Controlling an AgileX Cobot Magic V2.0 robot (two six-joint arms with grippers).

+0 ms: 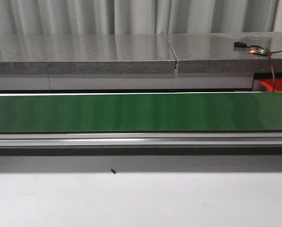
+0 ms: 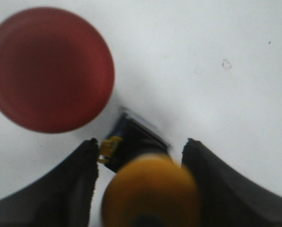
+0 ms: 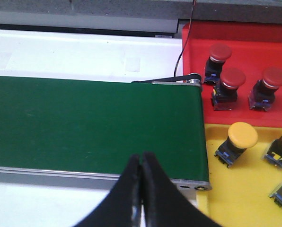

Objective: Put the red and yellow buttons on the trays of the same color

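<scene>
Three red buttons sit in the red tray and yellow ones in the yellow tray; the right gripper hangs pinched together over the green belt; the left gripper, fingers apart, straddles a yellow button beside a loose red button; by my judgement, both remain unsorted.

A long green belt runs left to right across the scene, with a silver metal rail along its near edge. Nearer still lies a white table, where a small dark speck sits close to the far edge. Beyond the belt stands a grey stone-like counter, split by a seam right of centre. On its far right end rests a small circuit board with a glowing red light and a thin wire hanging down. Pale curtains hang behind.
</scene>
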